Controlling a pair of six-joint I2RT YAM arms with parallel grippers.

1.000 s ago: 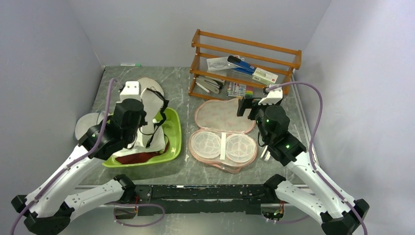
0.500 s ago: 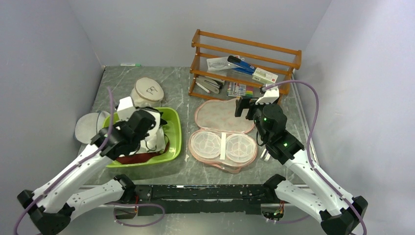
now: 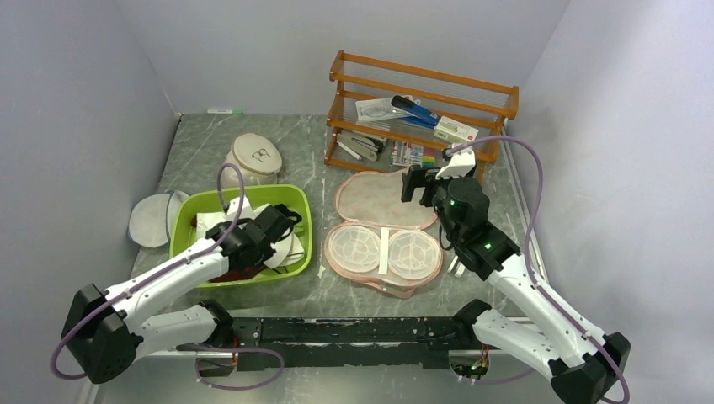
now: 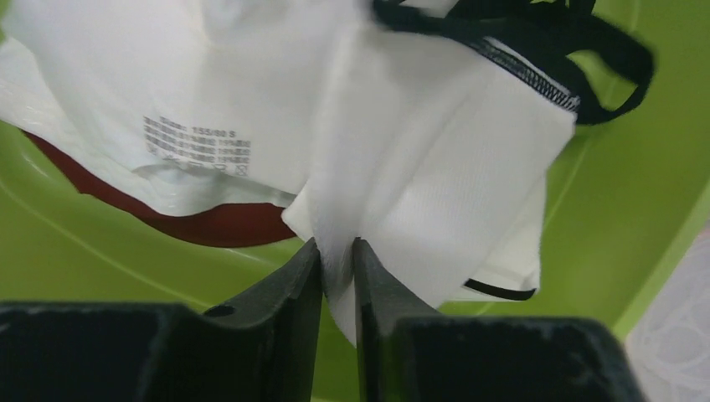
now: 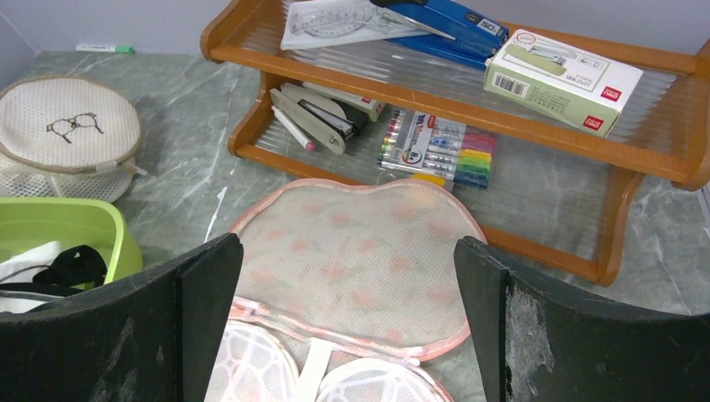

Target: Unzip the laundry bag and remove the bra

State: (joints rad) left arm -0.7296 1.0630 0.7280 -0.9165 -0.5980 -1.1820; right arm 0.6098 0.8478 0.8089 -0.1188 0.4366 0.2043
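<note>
The peach-pink laundry bag (image 3: 383,202) lies unzipped in the middle of the table. Its lid is flipped toward the rack and its lower half (image 3: 383,252) shows two white mesh cups. My left gripper (image 3: 282,229) is low in the green basin (image 3: 301,252). It is opening to let go of a fold of the white bra (image 4: 419,151), which has black straps and lies in the basin. My right gripper (image 3: 418,183) hovers open and empty above the bag's lid (image 5: 368,226), with its fingers (image 5: 209,285) wide apart.
A wooden rack (image 3: 421,101) with a stapler, pens and a box stands behind the bag. A round white mesh bag (image 3: 255,154) and a flat grey-white disc bag (image 3: 151,220) lie beside the basin. A dark red garment (image 4: 209,226) lies under the bra.
My left arm has come down and toward me, lowering the bra from above the basin into it. The round white bag behind is now uncovered. The right arm has hardly moved.
</note>
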